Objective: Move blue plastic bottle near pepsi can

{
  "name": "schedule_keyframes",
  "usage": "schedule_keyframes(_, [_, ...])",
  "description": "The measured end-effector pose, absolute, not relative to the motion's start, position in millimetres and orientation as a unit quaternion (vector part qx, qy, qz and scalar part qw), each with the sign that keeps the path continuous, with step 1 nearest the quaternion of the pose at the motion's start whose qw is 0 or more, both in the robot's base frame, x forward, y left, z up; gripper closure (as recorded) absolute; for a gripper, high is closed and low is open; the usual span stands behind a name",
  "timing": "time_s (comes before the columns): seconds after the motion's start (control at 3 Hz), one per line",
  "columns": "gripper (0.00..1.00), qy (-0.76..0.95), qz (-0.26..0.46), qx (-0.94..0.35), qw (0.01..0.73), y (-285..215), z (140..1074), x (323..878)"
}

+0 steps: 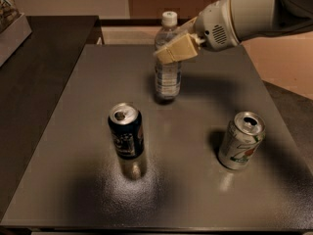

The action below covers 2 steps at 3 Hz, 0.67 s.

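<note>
The blue plastic bottle (167,77) stood upright at the far middle of the grey table (195,190), its white screw cap (169,18) on and a pale printed label around its clear, bluish body. How much liquid it held could not be made out. The gripper (171,53), reaching in from the right on a white arm (244,13), was clamped on the bottle's shoulder just under the cap, with one tan finger (178,49) lying across the front of it. A dark shadow pooled at the bottle's base, and whether the base touched the tabletop or hung just above it could not be told.

The pepsi can (126,133), dark navy with a silver top, stood upright nearer the camera and to the left of the bottle, apart from it with bare tabletop between. Its top showed a dark opening, but nothing inside could be seen. A silver can (240,142) with red and green marks stood upright towards the right front of the table, well apart from both, its mouth open too and its contents hidden.

Open grey surface lay on all sides of the pepsi can. The bottle stood near the table's far edge, and the silver can was the closest thing to the right edge. A dark counter (39,72) adjoined the table on the left, with a pale box (10,33) on its far corner.
</note>
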State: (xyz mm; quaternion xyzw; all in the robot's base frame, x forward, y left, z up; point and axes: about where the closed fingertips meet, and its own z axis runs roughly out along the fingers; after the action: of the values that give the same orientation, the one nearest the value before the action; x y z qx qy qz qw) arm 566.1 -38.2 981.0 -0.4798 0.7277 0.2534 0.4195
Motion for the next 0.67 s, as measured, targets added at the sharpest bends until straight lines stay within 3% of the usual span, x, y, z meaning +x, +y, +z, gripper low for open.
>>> schedule_keyframes(0.67, [1.0,0.728,0.264,-0.48,0.412,-20.8,970.5,521.8])
